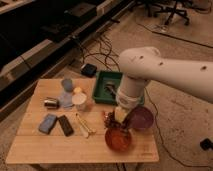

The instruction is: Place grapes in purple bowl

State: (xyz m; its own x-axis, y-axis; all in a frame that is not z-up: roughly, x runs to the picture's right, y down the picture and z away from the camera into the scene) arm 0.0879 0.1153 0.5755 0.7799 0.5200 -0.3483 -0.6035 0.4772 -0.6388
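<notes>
Camera view has the big white arm coming in from the right and bending down, with the gripper [120,114] well above the wooden table [35,145]. Honestly can't tell if it's clamped on something or let go. The grapes [108,119] are a dark red lump right up against it on the picture's left side, not in any bowl. The purple bowl [142,119] sits just beside the gripper on the opposite side, and the orange bowl [118,139] is just below it, nearer the camera. Behind the gripper there's a green tray [106,82]. Well off to its picture-left: a white cup [79,99], a blue cup [67,84] and a blue sponge [47,123].
</notes>
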